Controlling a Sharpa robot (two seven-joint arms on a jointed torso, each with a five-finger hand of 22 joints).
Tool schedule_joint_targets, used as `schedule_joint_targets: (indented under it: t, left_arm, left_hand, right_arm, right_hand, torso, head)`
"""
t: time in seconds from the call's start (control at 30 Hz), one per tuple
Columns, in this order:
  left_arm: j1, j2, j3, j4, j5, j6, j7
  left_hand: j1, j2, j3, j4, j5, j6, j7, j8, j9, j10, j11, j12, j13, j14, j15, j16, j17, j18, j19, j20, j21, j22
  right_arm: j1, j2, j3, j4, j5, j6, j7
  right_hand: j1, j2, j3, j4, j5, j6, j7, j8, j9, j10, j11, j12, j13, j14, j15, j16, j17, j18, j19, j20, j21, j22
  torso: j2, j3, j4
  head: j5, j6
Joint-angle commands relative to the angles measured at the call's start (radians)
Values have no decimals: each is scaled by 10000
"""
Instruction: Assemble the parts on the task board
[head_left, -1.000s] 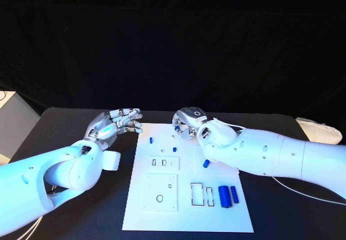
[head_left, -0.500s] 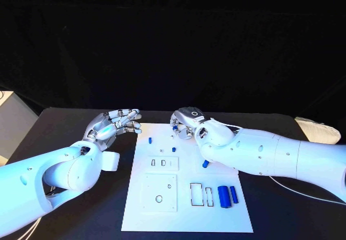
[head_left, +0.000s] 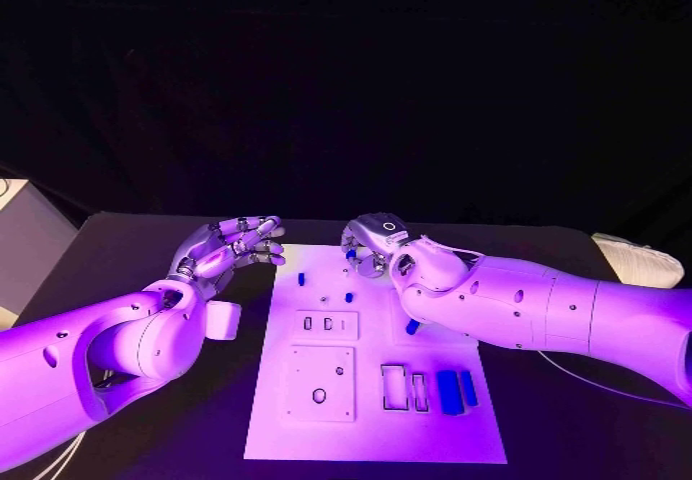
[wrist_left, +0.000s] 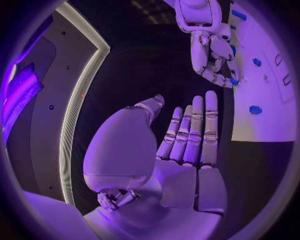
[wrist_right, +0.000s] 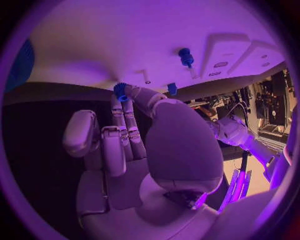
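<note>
My left hand (head_left: 231, 250) hovers over the black desk (head_left: 116, 260) just beside the task board's (head_left: 375, 440) left edge, palm up, fingers apart and lightly curled, holding nothing. The white task board lies mid-desk; small blue parts (head_left: 302, 280) stand near its far end, and two longer blue pieces (head_left: 456, 390) lie by its right edge. My right hand (head_left: 378, 245) is over the board's far end, fingertips (wrist_right: 125, 95) touching a small blue part (wrist_right: 120, 91); whether they grip it I cannot tell.
</note>
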Motion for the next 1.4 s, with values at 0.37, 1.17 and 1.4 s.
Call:
schedule_joint_targets:
  t: [0.37,1.17,1.4]
  left_arm:
    - [16,17,9,-54,58,83,47]
    - [16,38,8,-169,77,51,16]
    - [16,41,8,-193,93,50,-6]
  left_hand:
    - [-98,-15,15,-51,23,-65,293,-59,-15,-54,-10,-51,-9,-105,7,54,16,109,-71,13,52,19]
    - [-102,-15,14,-52,23,-67,294,-61,-15,-58,-9,-50,-9,-114,8,65,19,109,-80,15,61,23]
    - [-121,-22,3,-48,22,-80,308,-69,-18,-78,0,-52,-10,-134,13,88,26,109,-101,21,80,33]
  right_arm:
    - [-10,-34,-3,-98,-272,178,-147]
    - [2,-50,-3,-158,-416,309,-311]
    - [3,-66,-3,-156,-403,182,-357]
  right_hand:
    - [85,238,6,-27,-34,-83,1,-6,37,554,-556,3,663,683,-59,33,640,-181,-31,-7,-15,-66]
    - [-374,-51,110,199,-227,-748,271,-437,191,-332,-243,-159,428,632,207,-17,483,-114,-276,231,-316,-339]
    - [-459,-103,103,265,-264,-800,291,-477,211,-408,-216,-156,389,633,232,-8,499,-107,-289,261,-347,-361]
  torso:
    - [16,-7,-23]
    - [15,-28,16]
    - [16,-33,31]
  head:
    - [16,-26]
    - [-64,-105]
    - [-94,-125]
